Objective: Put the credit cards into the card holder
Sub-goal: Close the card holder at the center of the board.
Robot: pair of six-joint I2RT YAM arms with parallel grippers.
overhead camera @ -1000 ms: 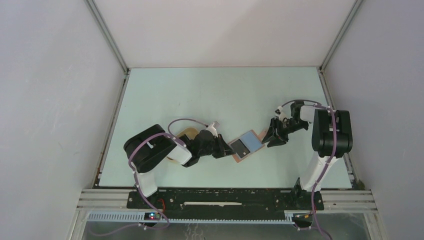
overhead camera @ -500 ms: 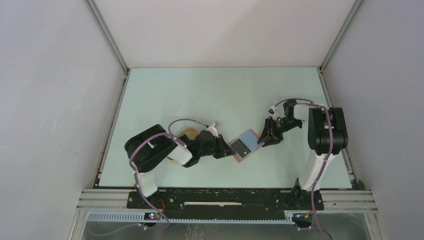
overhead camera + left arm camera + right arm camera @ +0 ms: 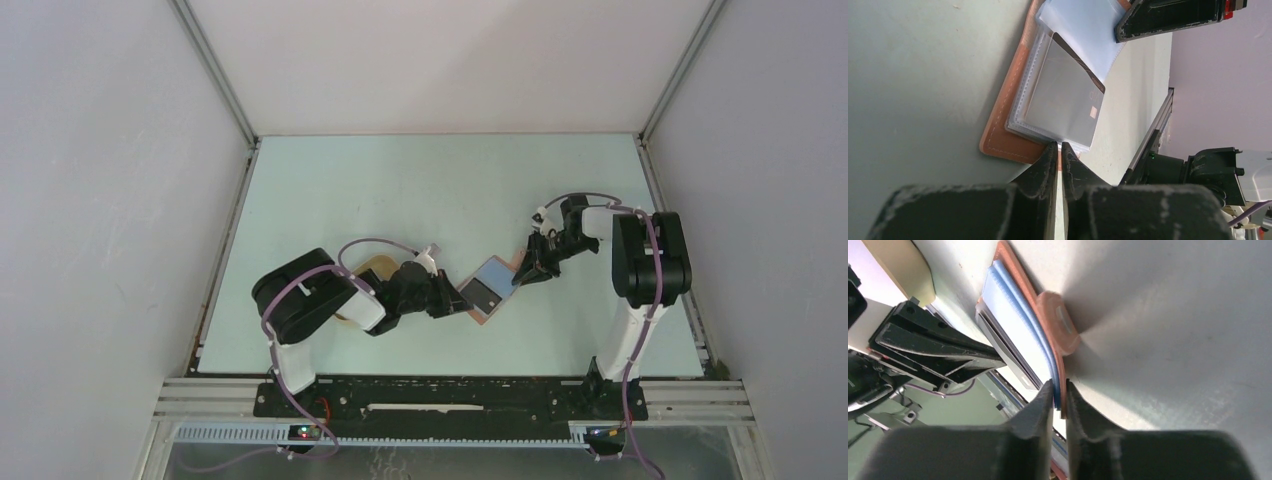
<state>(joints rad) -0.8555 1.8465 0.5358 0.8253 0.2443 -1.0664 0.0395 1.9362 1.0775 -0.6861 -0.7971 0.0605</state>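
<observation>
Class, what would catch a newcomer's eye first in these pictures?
The open card holder mid-table, pinched at one end by the right gripper, the closed left gripper pressing on the other. A grey credit card sits in its top clear sleeve. A tan tray peeks from under the left arm.

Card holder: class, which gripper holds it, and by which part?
Only the right gripper: left gripper just presses on the card holder's leather edge; right gripper pinches the opposite edge beside the snap tab.
</observation>
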